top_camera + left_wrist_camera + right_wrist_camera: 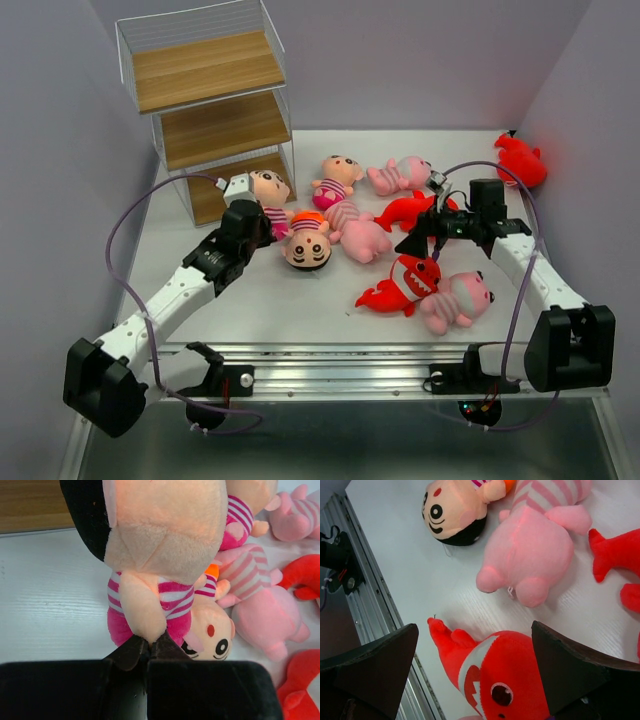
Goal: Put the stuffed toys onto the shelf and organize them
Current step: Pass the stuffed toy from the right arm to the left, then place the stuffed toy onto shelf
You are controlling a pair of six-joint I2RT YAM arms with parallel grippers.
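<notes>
Gripping a doll (165, 535) close to the shelf (205, 70).
Left gripper (150, 647) is pinched tight on one peach limb of the doll, which sits just in front of the shelf's bottom tier, at the back left of the table (270, 300). Right gripper (475, 630) stands wide, holding nothing, over a red shark (505, 680) lying on the table; other toys lie between the arms.

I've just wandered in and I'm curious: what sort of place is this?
Probably a robot test cell in a lab, not a home: two arms bolted to a metal rail, plain walls boxing in the table, toys strewn beside a shelf.
</notes>
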